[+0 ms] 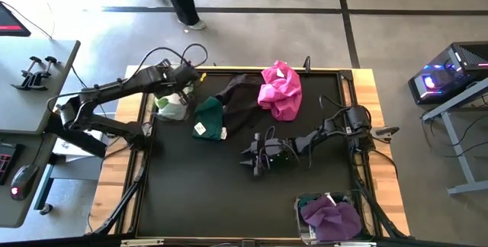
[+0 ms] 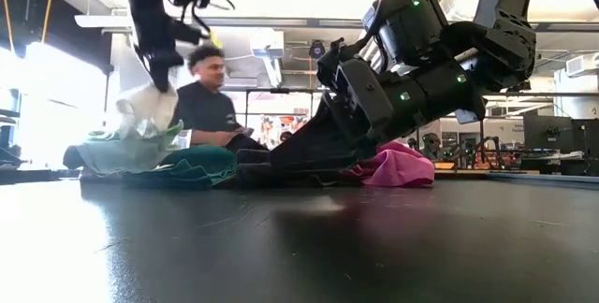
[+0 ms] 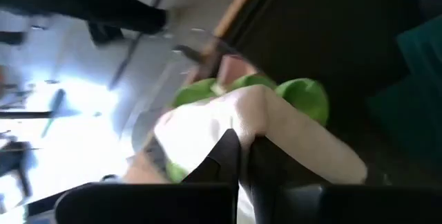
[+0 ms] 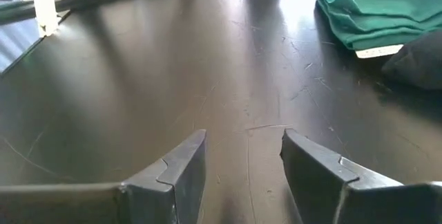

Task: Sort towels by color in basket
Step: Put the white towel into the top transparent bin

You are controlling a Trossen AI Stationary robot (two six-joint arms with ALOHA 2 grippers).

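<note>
My left gripper is near the table's far left corner, shut on a cream-white towel. A lime green towel and a pale mint one lie bunched under it. A dark teal-green towel, a black towel and a magenta towel lie along the far side. My right gripper hovers open over bare mat at the table's middle. A purple towel fills the basket. My left gripper pinches the cream-white towel at a bunched fold on its top between its two fingers, coming from above and pointing down. The cloth hangs below the fingers, its lower part on the pale mint and lime green towels.
The clear basket sits at the near right edge. A raised wooden frame borders the black mat. A person is beyond the far edge. Bare mat spreads over the near left half of the table.
</note>
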